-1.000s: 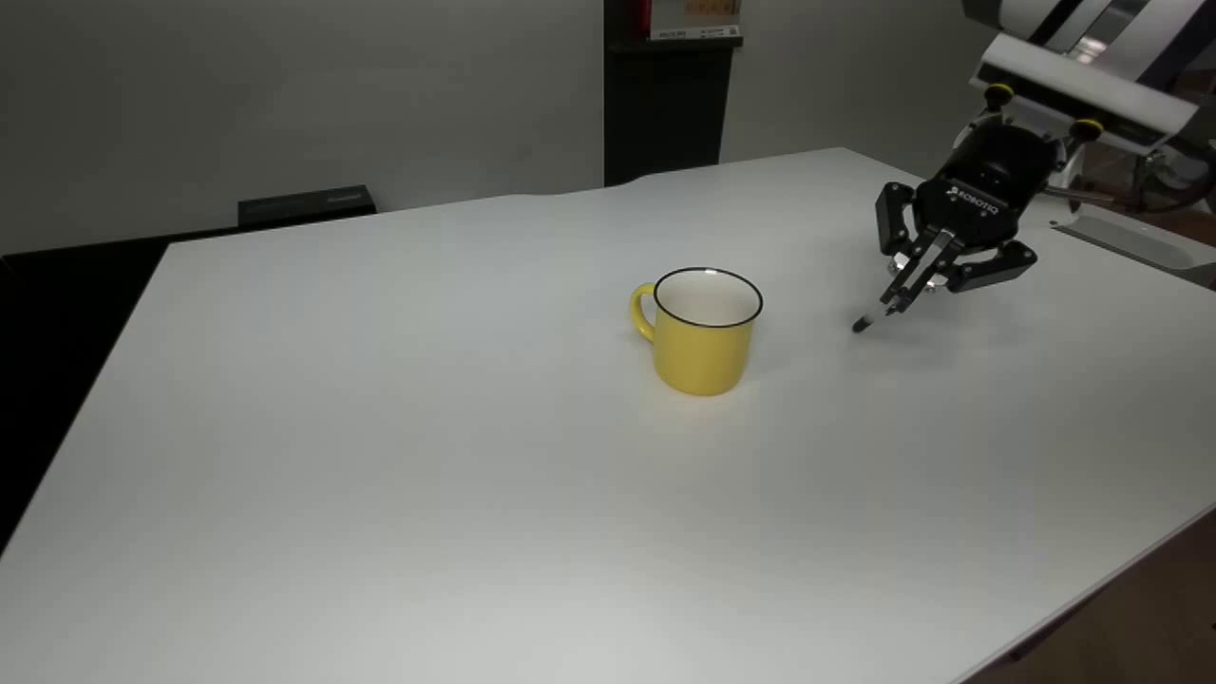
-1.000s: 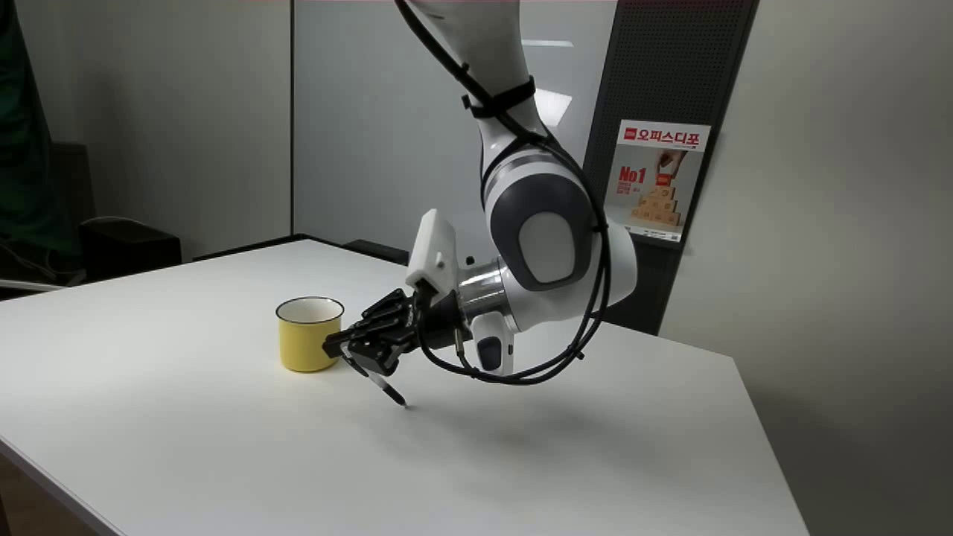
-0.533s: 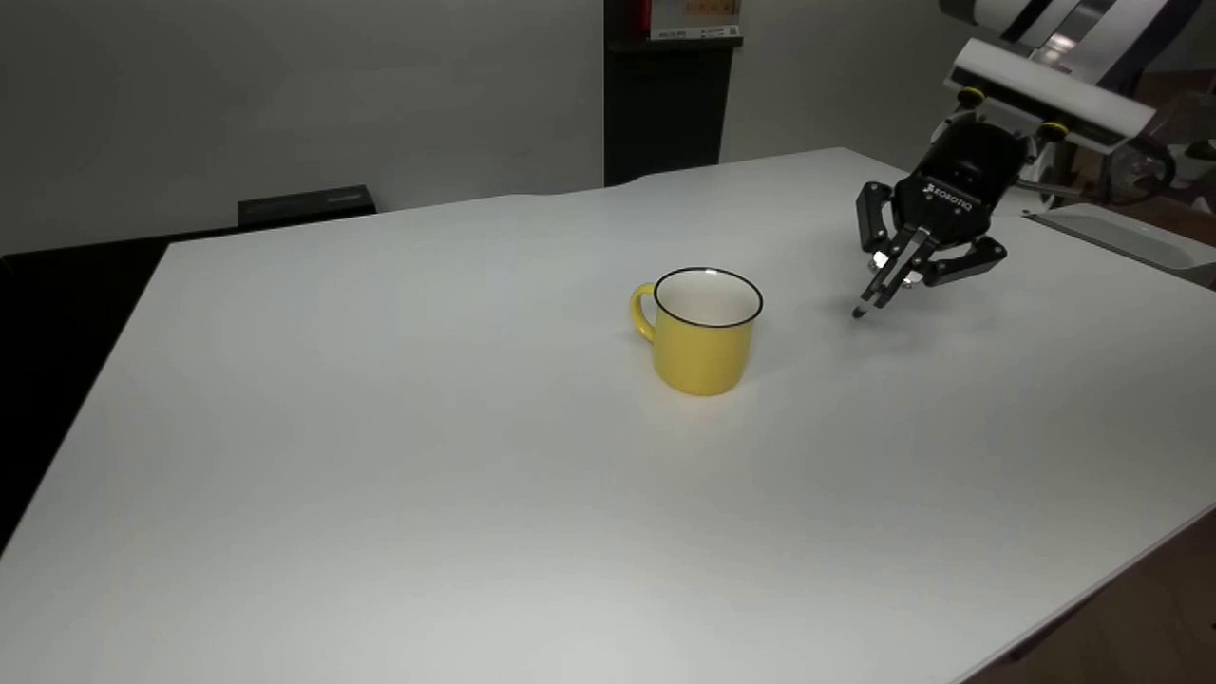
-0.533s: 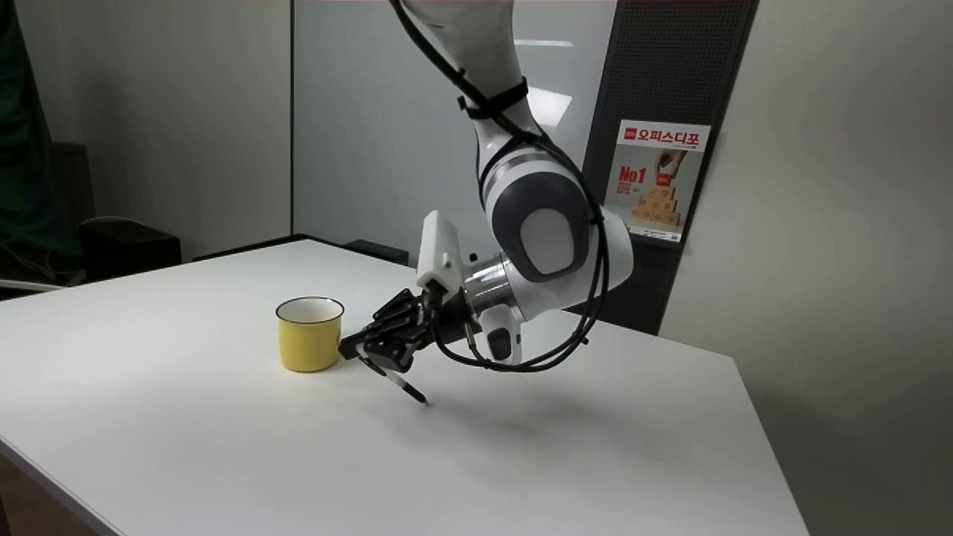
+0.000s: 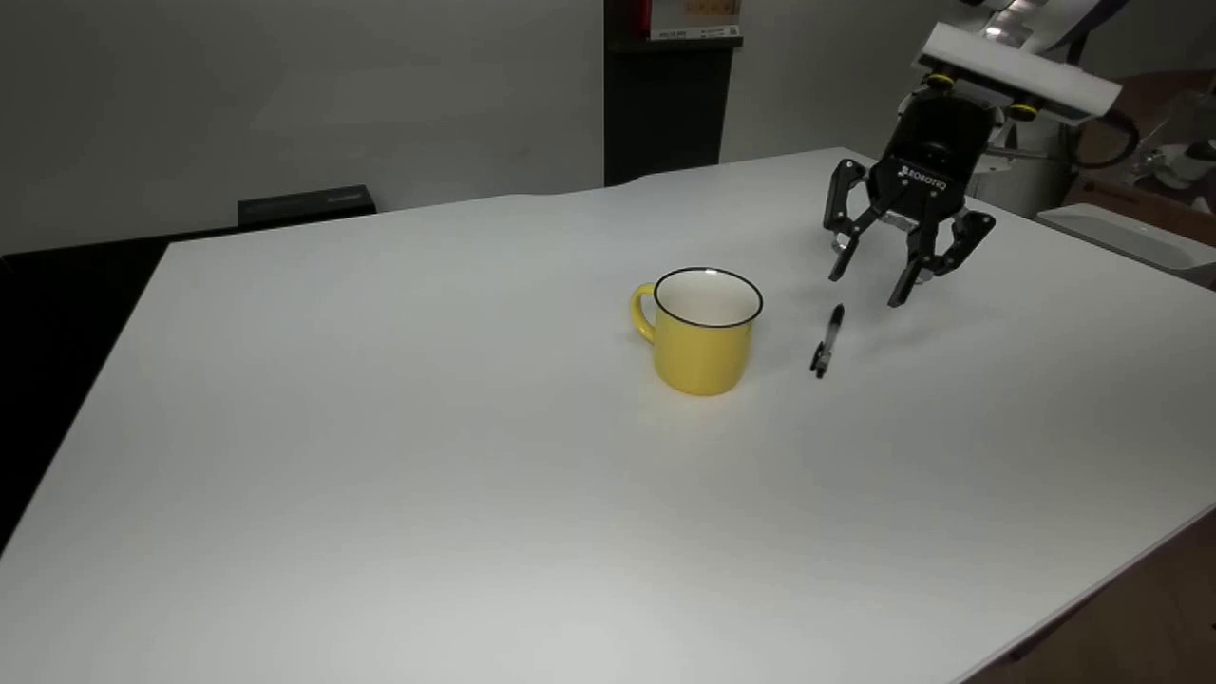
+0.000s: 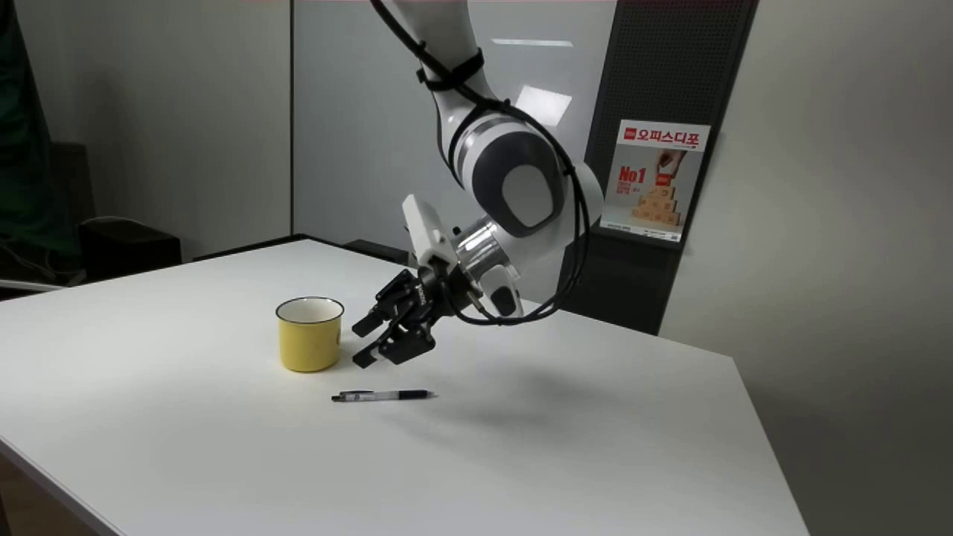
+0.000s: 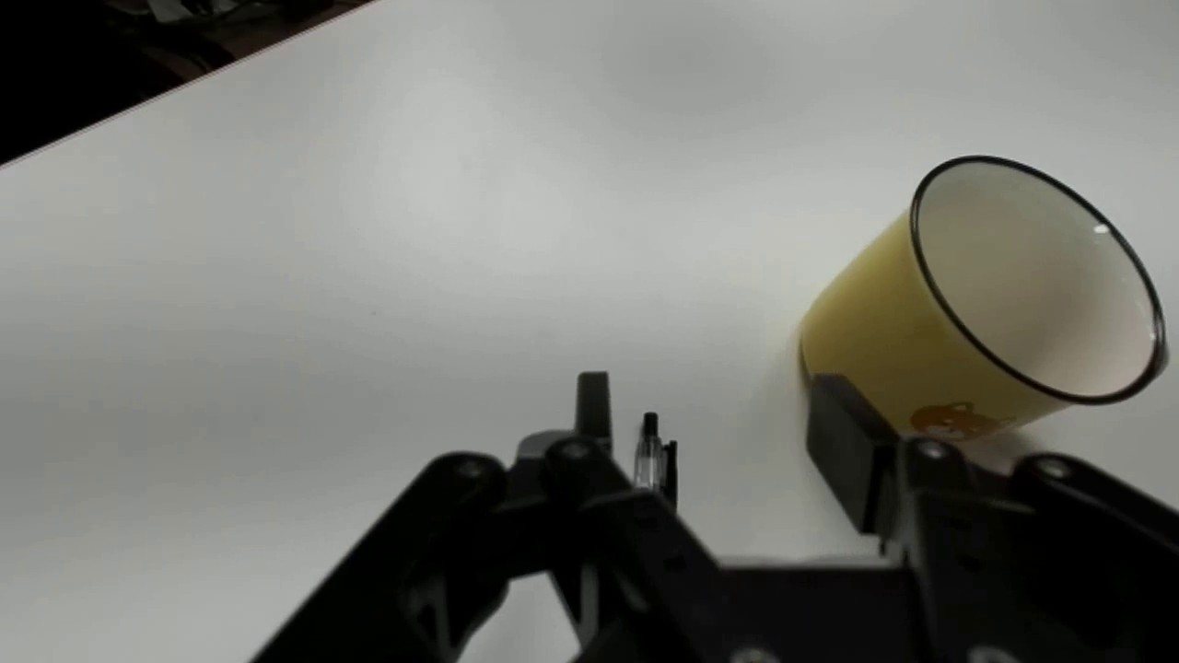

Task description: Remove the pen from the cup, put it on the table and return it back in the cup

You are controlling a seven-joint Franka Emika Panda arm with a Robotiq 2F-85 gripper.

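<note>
In an exterior view, the yellow cup (image 5: pixel 701 356) stands upright; at its three o'clock the pen (image 5: pixel 828 342) lies flat on the counter (image 5: pixel 855 475), axis near twelve-to-six, upper end leaning toward one. Rightmost, the fingers (image 5: pixel 909 277) hang apart, empty; the pen lies at their seven o'clock, so picking up likely means reaching that way and down.

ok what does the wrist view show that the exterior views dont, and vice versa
Only the wrist view clearly shows the orange print on the cup. Only the exterior views show the whole pen, the poster and, in an exterior view, the yellow handle. All show the cup, at least part of the pen, the table and the open claw.
</note>
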